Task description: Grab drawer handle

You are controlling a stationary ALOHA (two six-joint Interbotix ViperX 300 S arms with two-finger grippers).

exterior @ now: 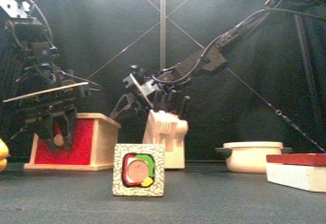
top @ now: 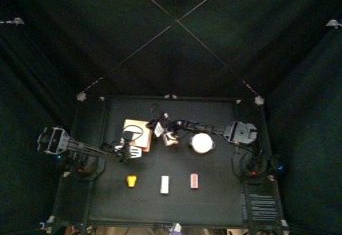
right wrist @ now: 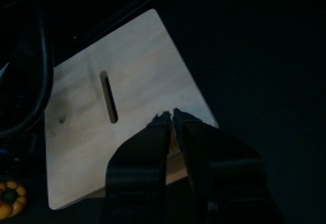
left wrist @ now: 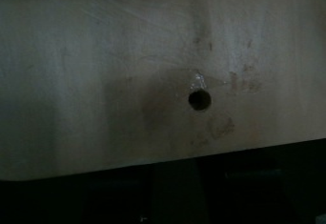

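The drawer is a small wooden box with a red front (exterior: 67,150), at the table's left; it also shows in the top view (top: 134,130). My left gripper (exterior: 51,132) hangs right in front of its red face, its two fingers apart. The left wrist view is filled by a pale wooden face (left wrist: 114,66) with a small dark knob or hole (left wrist: 199,100); my own jaws show dark along the bottom edge there. My right gripper (right wrist: 173,119) is partly open and empty, over a slotted wooden panel (right wrist: 121,123). In the front view its fingers are at the drawer box's top right edge.
A picture card (exterior: 137,169) stands at the front middle. A white bowl (exterior: 251,156) and a red-topped white box (exterior: 299,169) are at the right, a yellow object (exterior: 3,154) at the far left. Three small items (top: 164,183) lie along the table's front.
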